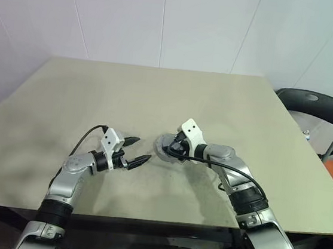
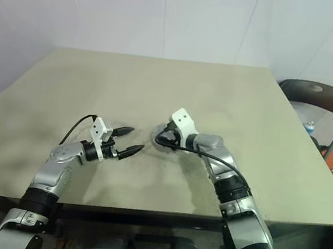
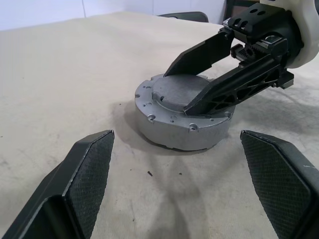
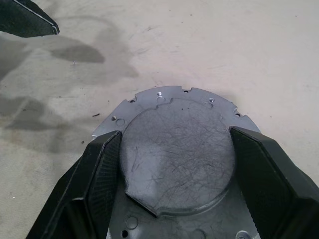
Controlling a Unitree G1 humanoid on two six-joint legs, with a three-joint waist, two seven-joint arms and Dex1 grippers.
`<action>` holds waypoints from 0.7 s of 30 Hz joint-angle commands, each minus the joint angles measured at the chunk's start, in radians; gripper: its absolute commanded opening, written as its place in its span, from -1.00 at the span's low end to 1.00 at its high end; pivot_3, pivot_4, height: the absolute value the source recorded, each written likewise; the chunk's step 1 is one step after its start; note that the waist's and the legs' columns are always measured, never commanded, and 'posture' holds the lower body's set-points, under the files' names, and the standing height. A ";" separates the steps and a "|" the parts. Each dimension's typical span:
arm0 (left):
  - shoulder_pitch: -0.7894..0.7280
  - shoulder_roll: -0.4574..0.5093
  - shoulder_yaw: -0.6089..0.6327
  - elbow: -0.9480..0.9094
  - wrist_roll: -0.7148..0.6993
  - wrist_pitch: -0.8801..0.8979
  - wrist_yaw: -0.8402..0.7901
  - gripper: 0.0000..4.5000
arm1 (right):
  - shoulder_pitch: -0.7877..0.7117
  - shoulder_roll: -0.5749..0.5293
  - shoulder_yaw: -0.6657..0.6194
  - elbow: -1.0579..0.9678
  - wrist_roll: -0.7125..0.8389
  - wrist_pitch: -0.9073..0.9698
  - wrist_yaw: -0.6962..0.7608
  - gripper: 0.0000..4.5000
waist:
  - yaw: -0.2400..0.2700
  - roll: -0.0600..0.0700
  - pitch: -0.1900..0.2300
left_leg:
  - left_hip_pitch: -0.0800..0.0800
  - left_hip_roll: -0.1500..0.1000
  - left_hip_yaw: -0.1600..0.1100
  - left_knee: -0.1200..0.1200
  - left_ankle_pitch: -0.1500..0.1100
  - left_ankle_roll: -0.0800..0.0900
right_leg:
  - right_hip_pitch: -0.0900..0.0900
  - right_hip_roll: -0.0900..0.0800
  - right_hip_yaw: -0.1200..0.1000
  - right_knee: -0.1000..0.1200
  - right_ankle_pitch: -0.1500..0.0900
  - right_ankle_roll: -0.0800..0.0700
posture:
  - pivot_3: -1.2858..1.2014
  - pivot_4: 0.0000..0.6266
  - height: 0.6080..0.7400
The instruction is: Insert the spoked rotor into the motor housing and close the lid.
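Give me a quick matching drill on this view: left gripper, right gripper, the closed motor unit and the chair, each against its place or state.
1. left gripper
2. right gripper
3. motor housing
4. chair

a. beyond the table's right edge
b. fingers over the grey lid
c. open, off the assembly
d. on the table, lid on

Pairs: 1-c, 2-b, 3-d, 4-a

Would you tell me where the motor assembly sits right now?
The closed silver motor assembly sits on the table near its middle, under the right gripper, whose fingers rest on its lid; the open left gripper is beside it.
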 commanded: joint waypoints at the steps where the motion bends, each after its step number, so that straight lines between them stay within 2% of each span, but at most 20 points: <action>1: -0.024 -0.006 -0.011 -0.019 0.000 -0.013 -0.005 0.92 | 0.041 -0.029 0.031 0.042 -0.038 0.058 0.003 0.35 | 0.003 0.000 0.000 | 0.000 0.000 0.000 0.000 0.000 0.000 | 0.000 0.000 0.000 0.000 0.000 0.000 | 0.03 -1.00 1.00; 9: -0.040 -0.015 -0.023 -0.010 0.003 -0.015 -0.005 0.92 | 0.066 -0.041 0.009 -0.005 0.026 0.123 0.068 0.35 | 0.009 0.000 -0.001 | -0.001 0.000 0.000 -0.001 0.000 0.001 | 0.000 0.000 0.000 -0.001 0.000 0.000 | 0.03 -1.00 1.00; 21: -0.041 -0.011 -0.027 -0.011 0.003 -0.015 -0.001 0.92 | 0.088 -0.050 0.021 -0.007 0.038 0.148 0.110 0.35 | 0.008 0.001 -0.006 | -0.001 -0.001 0.000 -0.011 -0.001 0.001 | 0.001 0.000 -0.002 -0.013 0.001 0.003 | 0.03 -1.00 1.00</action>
